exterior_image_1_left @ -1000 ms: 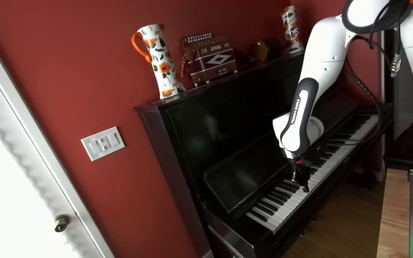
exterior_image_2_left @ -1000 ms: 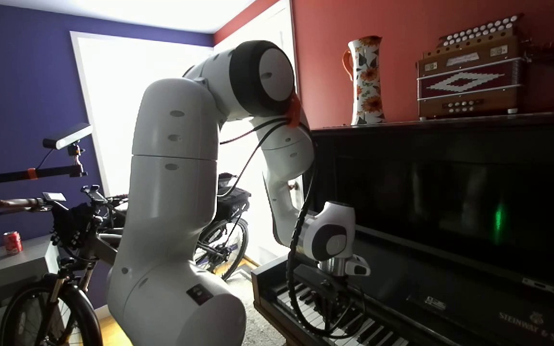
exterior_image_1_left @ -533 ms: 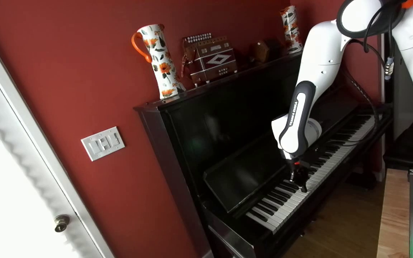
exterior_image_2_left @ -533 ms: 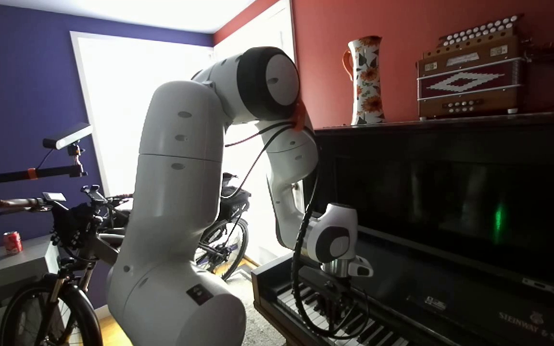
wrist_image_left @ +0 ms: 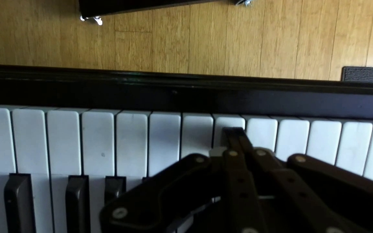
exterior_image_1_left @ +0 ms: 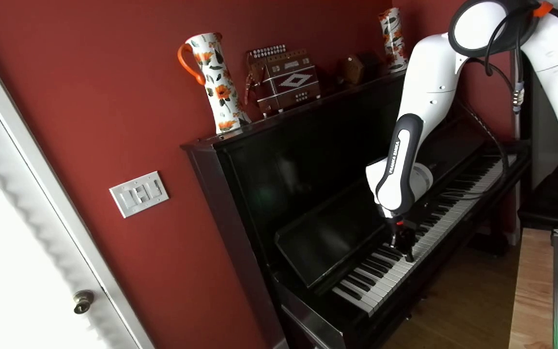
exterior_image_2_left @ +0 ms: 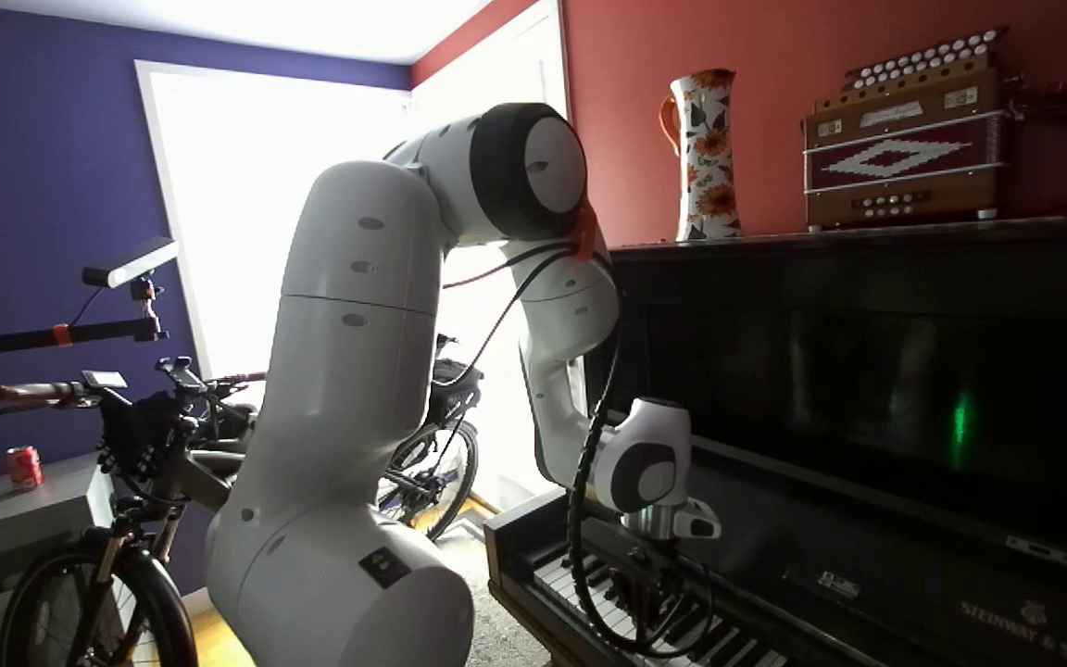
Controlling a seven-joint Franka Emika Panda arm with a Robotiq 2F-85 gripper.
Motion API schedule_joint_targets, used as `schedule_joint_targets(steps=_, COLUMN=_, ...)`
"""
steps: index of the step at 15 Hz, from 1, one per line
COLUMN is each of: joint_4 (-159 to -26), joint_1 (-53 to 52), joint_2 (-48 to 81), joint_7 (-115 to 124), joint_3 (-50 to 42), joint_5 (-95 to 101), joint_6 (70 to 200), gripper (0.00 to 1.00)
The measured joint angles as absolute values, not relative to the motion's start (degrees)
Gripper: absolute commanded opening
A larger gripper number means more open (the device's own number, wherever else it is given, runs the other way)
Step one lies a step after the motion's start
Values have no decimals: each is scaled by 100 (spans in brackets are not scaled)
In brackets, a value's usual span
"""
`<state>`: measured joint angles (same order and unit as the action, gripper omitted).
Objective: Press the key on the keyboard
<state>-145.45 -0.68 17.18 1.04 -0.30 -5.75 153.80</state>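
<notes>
I logged, on the remote feed in an exterior view, a pitcher (exterior_image_1_left: 218, 82) atop the left end of the piano (exterior_image_1_left: 317, 160), an accordion (exterior_image_1_left: 288, 80) just right of it and a vase (exterior_image_1_left: 393, 41) farther right. My gripper (exterior_image_1_left: 409, 257) stood over the keyboard (exterior_image_1_left: 433, 236), contact unclear, while a switch plate (exterior_image_1_left: 138, 194) on the wall (exterior_image_1_left: 114, 106) lay between door (exterior_image_1_left: 27, 271) and piano.

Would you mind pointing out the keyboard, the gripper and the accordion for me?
Keyboard (exterior_image_1_left: 435, 233): in an exterior view, on its white keys.
Gripper (wrist_image_left: 234, 135): wrist view, between its closed fingertips.
Accordion (exterior_image_2_left: 895, 157): in an exterior view, on its diamond pattern.
</notes>
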Motion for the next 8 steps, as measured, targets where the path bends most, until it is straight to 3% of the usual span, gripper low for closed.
schedule_joint_targets(steps=8, joint_4=-14464, joint_1=-68, joint_2=1869, joint_7=104, joint_3=-33, joint_5=-575, joint_6=15407, gripper=0)
